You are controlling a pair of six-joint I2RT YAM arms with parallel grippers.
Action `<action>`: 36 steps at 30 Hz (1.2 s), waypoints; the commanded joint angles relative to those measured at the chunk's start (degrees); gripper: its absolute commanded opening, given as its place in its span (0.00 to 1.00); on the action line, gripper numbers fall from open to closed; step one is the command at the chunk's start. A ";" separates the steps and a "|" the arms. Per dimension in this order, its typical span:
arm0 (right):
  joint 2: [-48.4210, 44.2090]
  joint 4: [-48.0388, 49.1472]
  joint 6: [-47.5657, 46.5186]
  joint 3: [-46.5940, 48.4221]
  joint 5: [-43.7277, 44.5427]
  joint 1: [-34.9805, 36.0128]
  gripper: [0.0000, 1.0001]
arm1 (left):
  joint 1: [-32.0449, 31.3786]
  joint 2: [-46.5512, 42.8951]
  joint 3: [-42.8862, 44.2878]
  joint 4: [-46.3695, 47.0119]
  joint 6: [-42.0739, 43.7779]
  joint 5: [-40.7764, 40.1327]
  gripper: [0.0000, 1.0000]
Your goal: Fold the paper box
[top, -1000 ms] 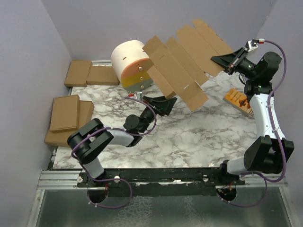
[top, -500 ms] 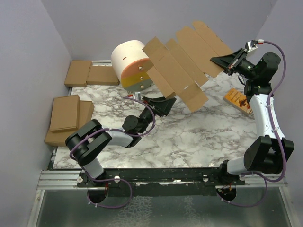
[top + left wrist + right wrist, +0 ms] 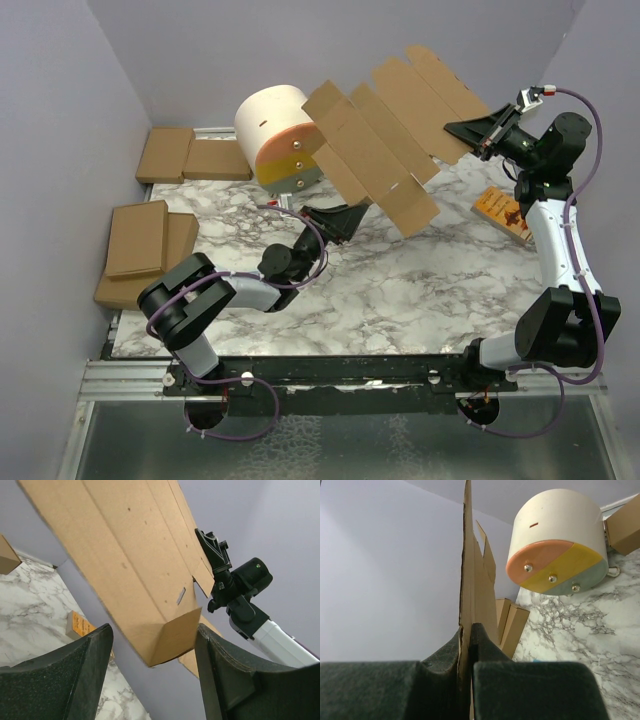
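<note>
The paper box (image 3: 385,140) is a wide flat die-cut brown sheet hanging tilted in the air over the back of the table. My right gripper (image 3: 468,131) is shut on its right edge. In the right wrist view the sheet (image 3: 468,555) runs edge-on, pinched in that gripper (image 3: 468,630). My left gripper (image 3: 345,216) is open below the sheet's lower end, pointing up at it. In the left wrist view the sheet (image 3: 120,550) and a bent end flap (image 3: 175,637) hang beyond the left gripper (image 3: 153,630), with nothing touching its fingers.
A white drum (image 3: 278,135) with an orange, yellow and green face lies at the back, behind the sheet. Ready-made brown boxes (image 3: 140,240) are stacked at the left edge, and more (image 3: 190,155) at the back left. An orange booklet (image 3: 503,212) lies near the right arm.
My left gripper's jaws have narrowed a little and the left arm has shifted slightly. The right gripper and the sheet have barely moved.
</note>
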 commanded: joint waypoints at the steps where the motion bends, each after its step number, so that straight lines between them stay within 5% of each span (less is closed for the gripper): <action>1: -0.97 1.93 -0.92 -0.40 0.46 -0.35 0.01 | 0.39 -0.81 0.50 14.08 -2.73 -2.32 0.66; 7: -0.96 1.92 -0.90 -0.45 0.39 -0.35 0.01 | 0.38 -0.77 0.64 14.08 -2.96 -2.53 0.52; 36: -0.56 2.68 -0.07 -0.81 0.11 -0.35 0.01 | 2.17 7.78 3.79 14.08 -2.15 0.85 0.44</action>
